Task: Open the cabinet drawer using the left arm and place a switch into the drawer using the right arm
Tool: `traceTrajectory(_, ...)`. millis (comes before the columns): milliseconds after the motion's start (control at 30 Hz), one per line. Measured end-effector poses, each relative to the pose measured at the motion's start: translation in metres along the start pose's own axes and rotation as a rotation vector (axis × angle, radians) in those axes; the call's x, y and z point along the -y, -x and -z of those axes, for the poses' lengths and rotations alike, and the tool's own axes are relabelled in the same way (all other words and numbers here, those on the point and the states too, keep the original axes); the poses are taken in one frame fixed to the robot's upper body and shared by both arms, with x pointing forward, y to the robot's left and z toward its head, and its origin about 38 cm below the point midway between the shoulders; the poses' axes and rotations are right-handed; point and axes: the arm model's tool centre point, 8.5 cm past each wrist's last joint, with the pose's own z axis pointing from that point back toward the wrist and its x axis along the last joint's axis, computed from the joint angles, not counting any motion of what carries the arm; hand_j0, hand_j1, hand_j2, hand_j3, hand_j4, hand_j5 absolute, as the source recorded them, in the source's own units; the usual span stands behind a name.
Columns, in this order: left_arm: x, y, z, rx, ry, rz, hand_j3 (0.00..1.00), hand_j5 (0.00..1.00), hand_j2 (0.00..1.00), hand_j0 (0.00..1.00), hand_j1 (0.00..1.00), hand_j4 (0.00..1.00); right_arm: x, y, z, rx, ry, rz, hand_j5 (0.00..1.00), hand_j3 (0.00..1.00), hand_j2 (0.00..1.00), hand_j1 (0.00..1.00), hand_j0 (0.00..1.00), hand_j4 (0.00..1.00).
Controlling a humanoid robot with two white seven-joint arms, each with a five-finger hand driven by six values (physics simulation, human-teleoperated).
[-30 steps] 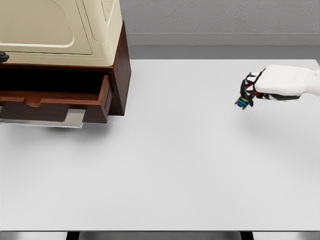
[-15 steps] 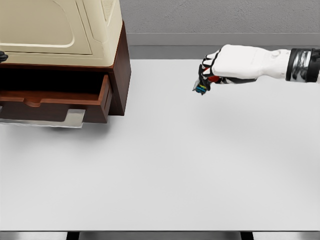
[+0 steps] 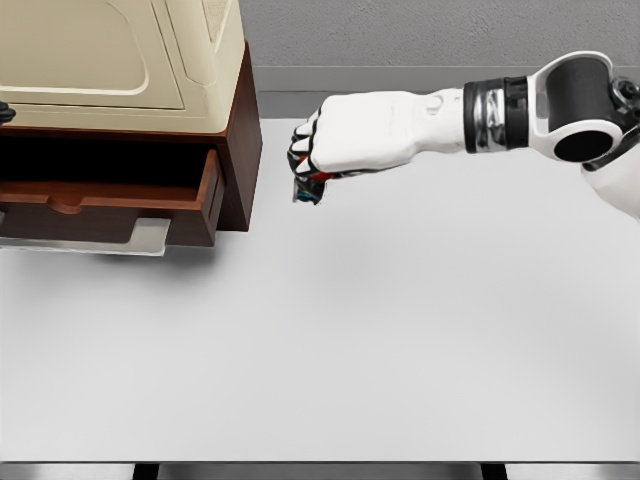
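Switch (image 3: 307, 190) held in curled fingers (image 3: 302, 152) of right hand (image 3: 345, 135), carried above counter (image 3: 400, 330), right of open drawer (image 3: 110, 195), for placing inside.

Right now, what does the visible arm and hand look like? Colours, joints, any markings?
Only the right arm shows. Its shell is smooth glossy white, with a grey metallic ring banded in black just below the elbow and a round black-capped joint at the elbow. The right hand is a white blocky palm with black finger segments and small red accents at the fingers. No cables or lettering visible.
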Motion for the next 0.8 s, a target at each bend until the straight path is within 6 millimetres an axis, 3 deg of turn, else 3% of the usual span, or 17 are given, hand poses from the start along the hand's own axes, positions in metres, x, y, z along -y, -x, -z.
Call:
traceTrajectory(267,0.0,0.0,0.0,0.0,0.0,0.001,1.0,1.0,1.0,1.0,1.0,1.0,0.035,-0.021,0.04,0.112,0.01,-0.089,0.37,0.37,0.37,0.37,0.37,0.37)
traceTrajectory(533,-0.001,0.001,-0.001,-0.003,-0.002,0.002,1.0,1.0,1.0,1.0,1.0,1.0,0.074,-0.024,0.042,0.136,0.038,-0.155,0.37,0.37,0.37,0.37,0.37,0.37)
traceTrajectory(800,-0.001,0.001,-0.001,-0.004,-0.003,0.002,1.0,1.0,1.0,1.0,1.0,1.0,0.098,-0.021,0.073,0.169,0.071,-0.148,0.37,0.37,0.37,0.37,0.37,0.37)
